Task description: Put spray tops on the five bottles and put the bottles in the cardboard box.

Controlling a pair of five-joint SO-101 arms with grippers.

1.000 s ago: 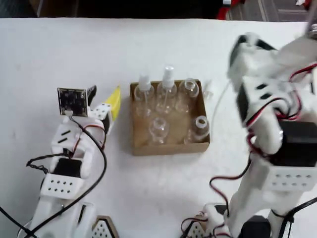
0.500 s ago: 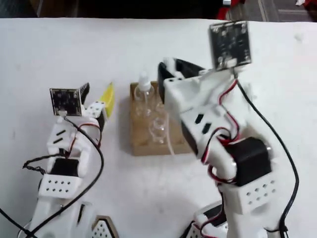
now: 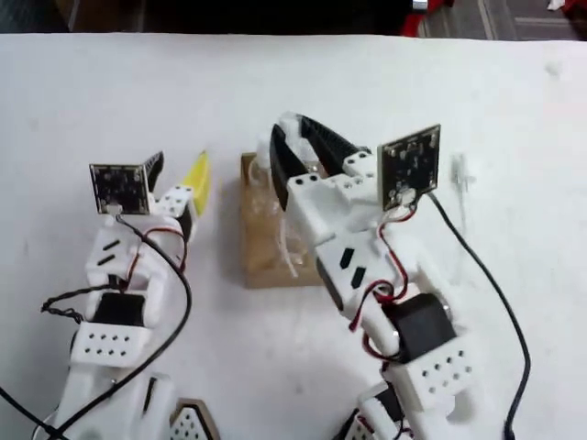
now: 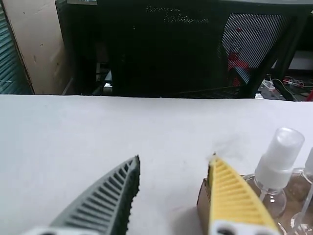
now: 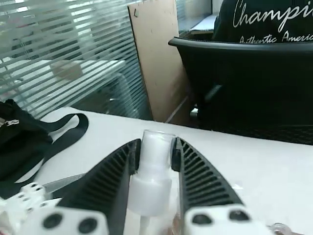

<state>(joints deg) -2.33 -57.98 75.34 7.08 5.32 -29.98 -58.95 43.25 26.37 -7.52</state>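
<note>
My right gripper [image 5: 155,147] is shut on a white spray top [image 5: 152,169] with a clear cap, gripped between its black fingers [image 5: 105,183]. From above, that gripper [image 3: 303,147] hangs over the far part of the cardboard box [image 3: 260,240], and the arm hides most of the bottles. To the left of the box my left gripper [image 3: 179,176] stands open, one finger yellow [image 4: 232,200] and one dark [image 4: 110,198], with nothing between them. Past the yellow finger, a clear bottle with a spray top [image 4: 279,166] stands in the box's corner [image 4: 202,201].
A small white piece [image 3: 461,170] lies on the table to the right of the box. The white table has free room on the far side and at the far left. Dark chairs and furniture stand beyond the far edge.
The right arm has swung in from the right side and now stands over the box, covering the bottles. The left arm has hardly moved.
</note>
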